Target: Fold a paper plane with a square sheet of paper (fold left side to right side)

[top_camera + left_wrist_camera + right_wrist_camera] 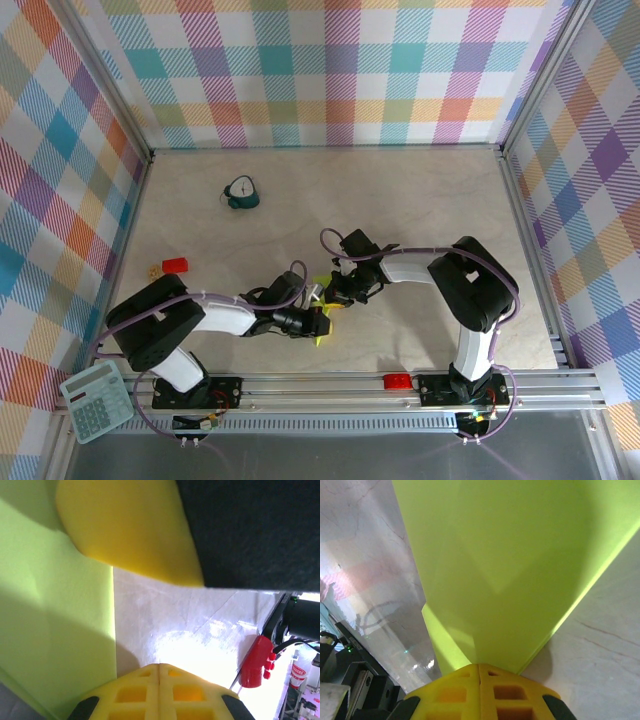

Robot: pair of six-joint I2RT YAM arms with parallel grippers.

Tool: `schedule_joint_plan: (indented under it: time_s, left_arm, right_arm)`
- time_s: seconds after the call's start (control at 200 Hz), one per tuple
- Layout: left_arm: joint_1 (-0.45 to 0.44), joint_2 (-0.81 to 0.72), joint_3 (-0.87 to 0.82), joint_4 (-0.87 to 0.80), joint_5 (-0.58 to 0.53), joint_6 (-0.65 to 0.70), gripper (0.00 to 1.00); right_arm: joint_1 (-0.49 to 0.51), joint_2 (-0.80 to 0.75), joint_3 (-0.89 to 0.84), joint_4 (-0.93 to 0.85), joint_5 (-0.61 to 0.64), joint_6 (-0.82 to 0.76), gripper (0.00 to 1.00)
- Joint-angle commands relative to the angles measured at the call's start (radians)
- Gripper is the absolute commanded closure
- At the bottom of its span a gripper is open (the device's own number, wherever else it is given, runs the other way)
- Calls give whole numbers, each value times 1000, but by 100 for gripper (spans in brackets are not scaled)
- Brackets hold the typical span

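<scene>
Lime paper: the square sheet of paper (510, 555) fills the top and middle of the right wrist view. In the left wrist view it fills the left side. In the top view it lies low in the middle, where your two arms meet.
Paper shape: you can see a flap at the lower left of the right wrist view. Darker and lighter patches show on the sheet. It looks like some layers are already folded over, but this is a guess.
Left hand: your left hand (159, 675) is closed, with both yellow fingers pressed together. The paper's edge runs just beside it. You cannot tell if it pinches the paper.
Right hand: your right hand (479, 675) is closed too. The paper runs right up to its tips. You cannot tell if it pinches the sheet or only presses on it.
Worktop: the pale worktop (200, 630) shows bare beside the paper.
Other things: the teal clock (241, 193) and the red block (175, 265) sit well apart from the paper, up and to the left.
Step now: this looks like the fold step, with both hands low at the paper to make or flatten a crease.
Next move: keep one hand down so the sheet cannot slide. Bring the left side over to the right side, edge on edge. Then rub along the fold to make it sharp.
</scene>
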Motion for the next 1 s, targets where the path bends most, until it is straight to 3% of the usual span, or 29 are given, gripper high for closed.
schedule_joint_plan:
  time_s: [0.0,0.995]
  left_arm:
    - [-27,-24,-41,-102,27,-17,100]
    - [-112,-103,-95,-236,-43,5,100]
  right_arm:
    - [7,94,-51,-140,179,-21,100]
    - [6,111,-42,-158,182,-29,100]
